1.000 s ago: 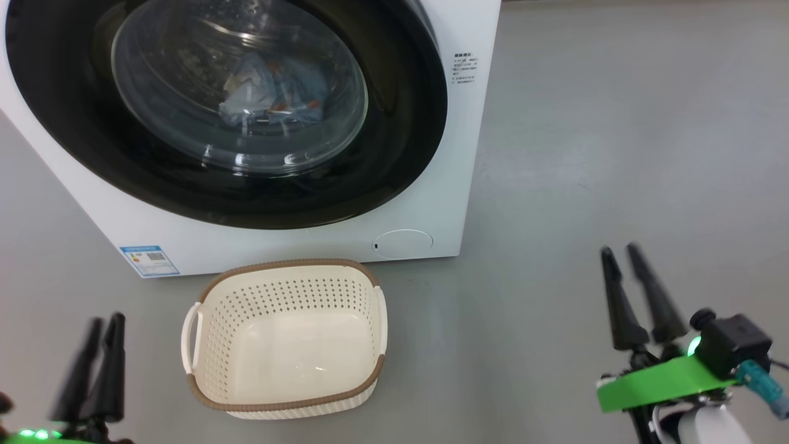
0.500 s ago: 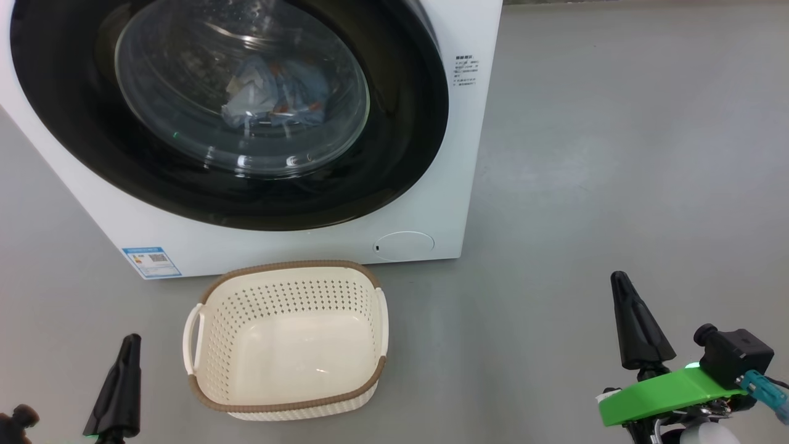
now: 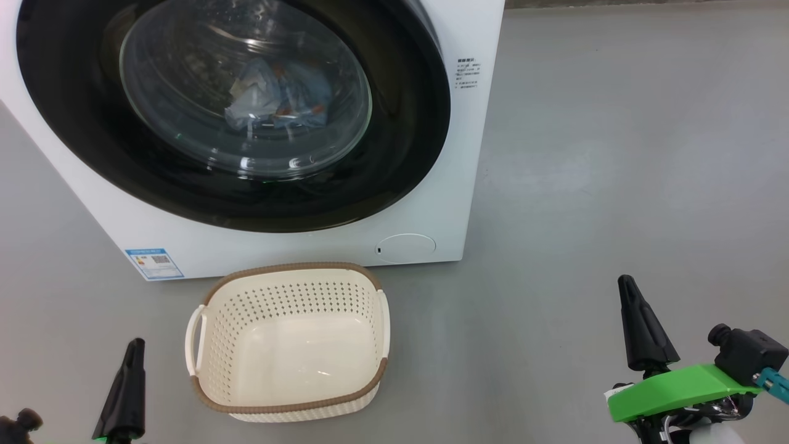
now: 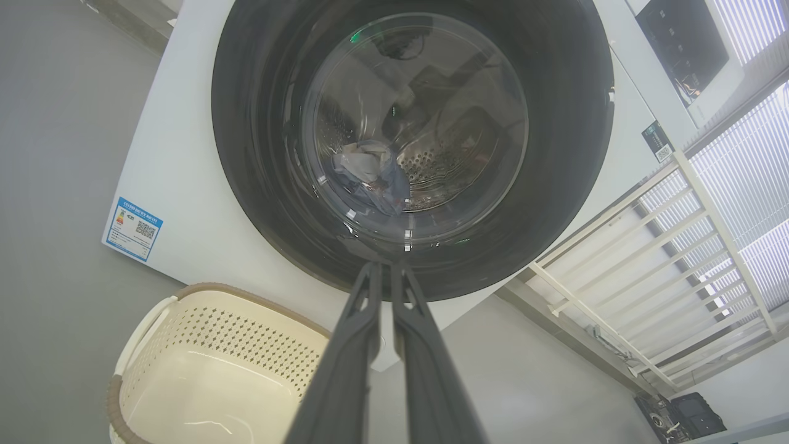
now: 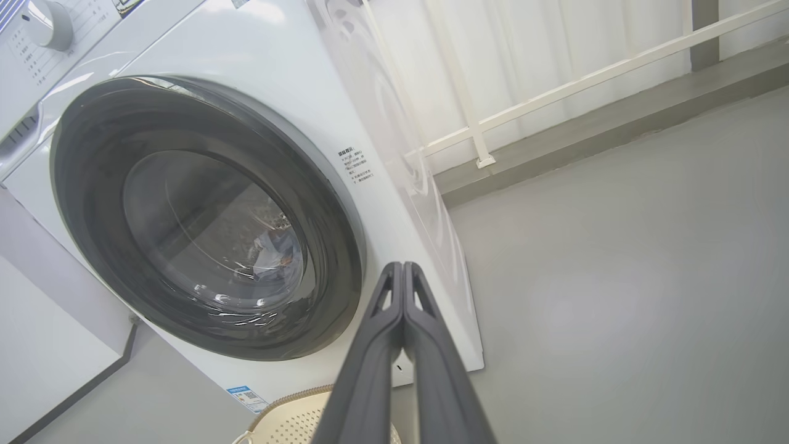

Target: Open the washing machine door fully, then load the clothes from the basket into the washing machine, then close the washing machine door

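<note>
The white washing machine stands ahead with its black-rimmed round door closed flat against the front. Through the glass I see the light blue clothes lying inside the drum, also the clothes and the clothes. The cream basket with a brown rim sits on the floor before the machine and holds nothing. My left gripper is shut at the lower left, beside the basket. My right gripper is shut at the lower right, well away from the machine. Both hold nothing.
Grey floor spreads to the right of the machine. A white railing and blinds stand beyond the machine's side. A blue label sticker and a small round flap mark the machine's lower front.
Both grippers have closed from open to shut and drawn back slightly toward the bottom of the head view. The head view has shifted a little.
</note>
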`<state>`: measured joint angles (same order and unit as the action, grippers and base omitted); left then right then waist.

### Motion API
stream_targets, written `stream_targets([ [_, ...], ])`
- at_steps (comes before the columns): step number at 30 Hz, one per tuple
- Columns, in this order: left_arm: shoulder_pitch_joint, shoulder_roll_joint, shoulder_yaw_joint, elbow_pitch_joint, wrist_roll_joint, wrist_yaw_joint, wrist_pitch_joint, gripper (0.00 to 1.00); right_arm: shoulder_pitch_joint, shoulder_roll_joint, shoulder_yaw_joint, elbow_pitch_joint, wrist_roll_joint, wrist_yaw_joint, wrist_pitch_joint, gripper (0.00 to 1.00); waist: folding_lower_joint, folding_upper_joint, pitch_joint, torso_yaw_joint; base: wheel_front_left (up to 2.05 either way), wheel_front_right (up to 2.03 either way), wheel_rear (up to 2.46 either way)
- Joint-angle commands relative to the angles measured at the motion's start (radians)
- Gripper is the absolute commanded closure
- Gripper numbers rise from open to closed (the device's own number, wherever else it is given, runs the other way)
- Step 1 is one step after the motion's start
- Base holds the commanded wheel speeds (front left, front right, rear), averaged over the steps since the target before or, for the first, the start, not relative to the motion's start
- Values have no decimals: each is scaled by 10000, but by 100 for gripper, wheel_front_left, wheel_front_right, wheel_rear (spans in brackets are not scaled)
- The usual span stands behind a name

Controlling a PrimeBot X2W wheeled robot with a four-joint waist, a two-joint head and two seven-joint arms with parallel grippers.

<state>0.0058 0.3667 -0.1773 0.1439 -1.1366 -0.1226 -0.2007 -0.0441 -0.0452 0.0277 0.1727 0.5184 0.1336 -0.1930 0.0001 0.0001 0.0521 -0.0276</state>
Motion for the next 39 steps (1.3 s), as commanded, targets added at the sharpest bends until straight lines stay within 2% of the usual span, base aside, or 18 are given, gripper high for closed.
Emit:
stream_targets([
  [1,-334,150,277,-111,-154,-18,98,100,-298,-173,-34,-202,418,-6,67,100,0,-1,-8,5,0,0,0],
  [39,-629,-987,1084,314,-2131,-43,1108,100,-412,-287,-350,145,4713,-15,1059,100,0,-1,-196,111,0,0,0],
])
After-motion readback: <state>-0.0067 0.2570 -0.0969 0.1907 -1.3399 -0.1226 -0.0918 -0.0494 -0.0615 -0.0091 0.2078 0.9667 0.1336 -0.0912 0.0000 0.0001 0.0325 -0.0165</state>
